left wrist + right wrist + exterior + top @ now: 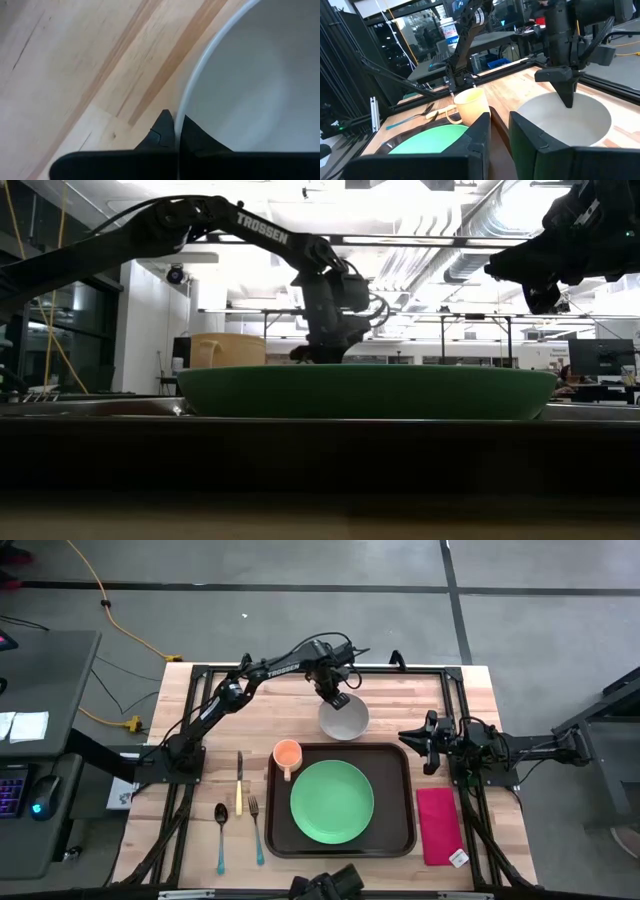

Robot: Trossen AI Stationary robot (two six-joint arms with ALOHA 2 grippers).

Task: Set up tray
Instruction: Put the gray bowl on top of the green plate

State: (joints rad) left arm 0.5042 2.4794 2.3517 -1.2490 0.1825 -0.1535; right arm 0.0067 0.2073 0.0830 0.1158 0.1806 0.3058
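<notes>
The tray (340, 846) lies just beside the left end effector (338, 700), which pinches a bowl (345, 721).

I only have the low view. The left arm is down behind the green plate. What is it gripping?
Observer: The left gripper is shut on the rim of a white bowl.
Operator: Is that bowl on the tray?
Observer: No, it is on the table, just beyond the far edge of the tray.
Operator: And the other arm?
Observer: The right gripper hovers by the tray's far right corner, jaws slightly apart and empty.
</notes>
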